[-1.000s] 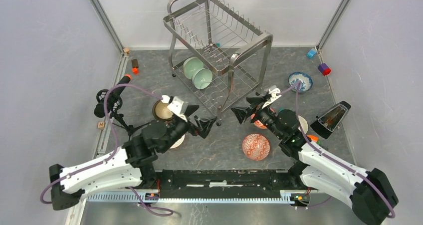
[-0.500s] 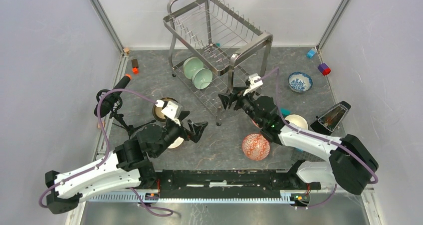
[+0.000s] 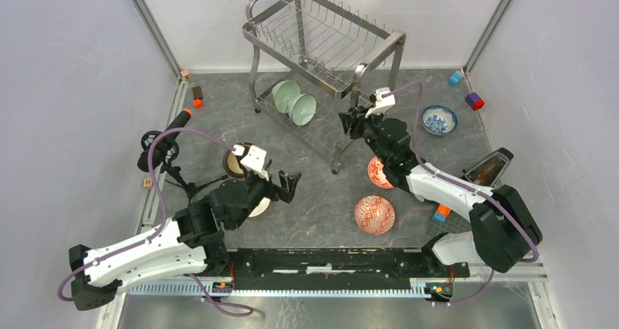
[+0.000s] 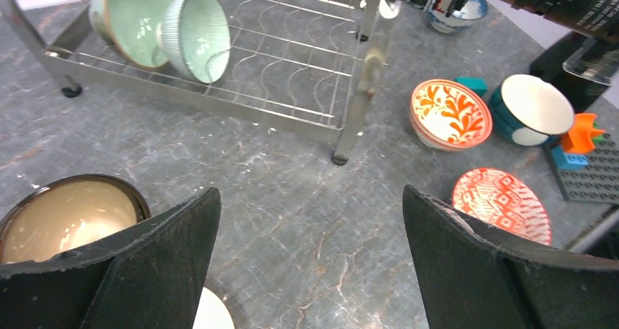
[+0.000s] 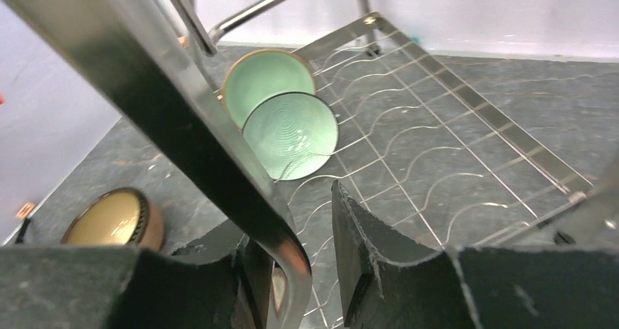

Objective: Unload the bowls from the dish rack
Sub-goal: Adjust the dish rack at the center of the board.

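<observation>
The right claw (image 3: 355, 121) has reached across from the open counter (image 3: 321, 198) to the dish rack (image 3: 325, 41) and drawn in from wide to narrow. It now straddles one steel upright (image 5: 182, 103), one finger against it and a sliver of gap at the other. The rack has swung round with it, so this looks like a grab at the frame, not at a bowl. That leaves the unloading no further on. Two pale green bowls (image 3: 295, 103) stand on edge on the lower tier, beyond this claw and to its left, well apart from its fingers. The left claw (image 3: 288, 183) hangs wide and holds nothing. The brown bowl (image 4: 69, 219) sits well below its left finger, and the green pair lies far ahead of it.
</observation>
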{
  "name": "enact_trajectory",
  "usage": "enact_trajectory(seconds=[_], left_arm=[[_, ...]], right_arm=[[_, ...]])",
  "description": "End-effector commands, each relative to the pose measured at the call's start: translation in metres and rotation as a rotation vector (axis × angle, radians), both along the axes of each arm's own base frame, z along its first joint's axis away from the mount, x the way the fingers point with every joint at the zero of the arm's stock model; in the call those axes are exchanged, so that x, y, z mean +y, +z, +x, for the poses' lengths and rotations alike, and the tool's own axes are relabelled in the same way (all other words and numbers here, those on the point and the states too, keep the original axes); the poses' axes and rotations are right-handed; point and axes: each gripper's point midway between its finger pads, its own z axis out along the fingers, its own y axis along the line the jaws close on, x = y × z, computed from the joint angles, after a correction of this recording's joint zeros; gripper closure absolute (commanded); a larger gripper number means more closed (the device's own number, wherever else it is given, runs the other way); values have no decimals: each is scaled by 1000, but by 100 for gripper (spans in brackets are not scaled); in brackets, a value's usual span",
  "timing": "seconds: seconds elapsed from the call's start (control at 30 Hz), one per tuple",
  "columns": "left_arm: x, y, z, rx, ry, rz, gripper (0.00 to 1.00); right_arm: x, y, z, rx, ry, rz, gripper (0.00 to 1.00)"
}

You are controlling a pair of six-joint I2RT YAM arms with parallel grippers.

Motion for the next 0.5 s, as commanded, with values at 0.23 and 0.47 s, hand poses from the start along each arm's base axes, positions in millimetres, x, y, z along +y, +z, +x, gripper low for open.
enact_trajectory(seconds=[0.23, 0.47], left_arm=[[11, 52, 46, -149, 262, 92, 0], [11, 63, 90, -122, 388, 33, 0]], right_arm=[[-65, -8, 66, 53, -187, -71, 62], [-87, -19, 76, 82, -214, -57, 54]])
